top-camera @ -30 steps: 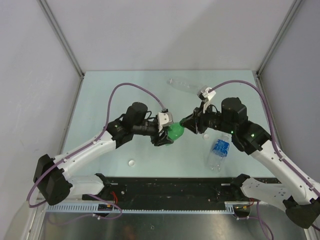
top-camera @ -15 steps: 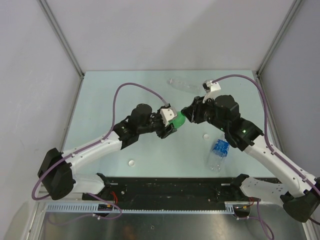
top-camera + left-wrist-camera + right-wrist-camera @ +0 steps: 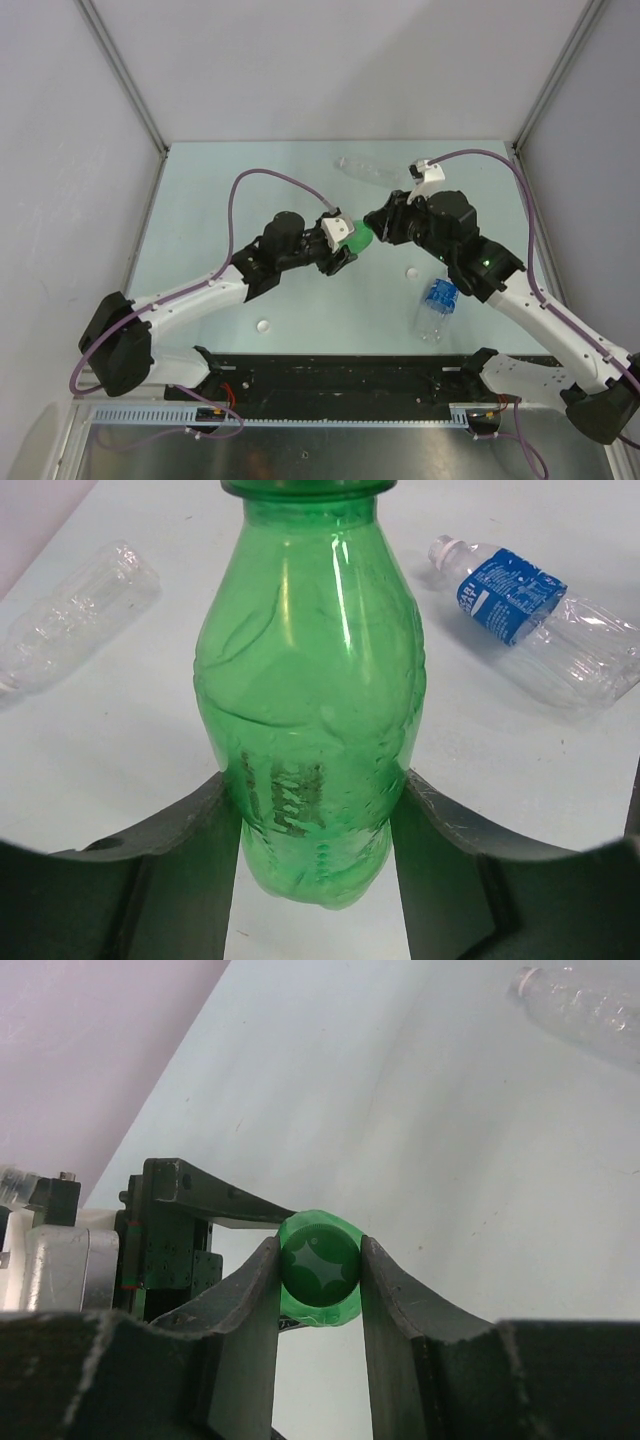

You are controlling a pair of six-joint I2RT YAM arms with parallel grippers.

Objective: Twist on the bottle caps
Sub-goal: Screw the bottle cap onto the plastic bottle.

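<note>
My left gripper (image 3: 315, 815) clamps the lower body of the green bottle (image 3: 310, 670) over the counter (image 3: 120, 730), its long axis pointing straight at my right gripper (image 3: 319, 1272), which pinches the green cap (image 3: 320, 1256) end-on at the neck, so the twist falls to it.

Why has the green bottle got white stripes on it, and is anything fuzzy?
Left wrist view: the stripes are glare from the lights on the green bottle, and the dark fingers near the lens look soft-edged. Right wrist view: the green cap is sharp. Top view: even light, faint shadows.
</note>
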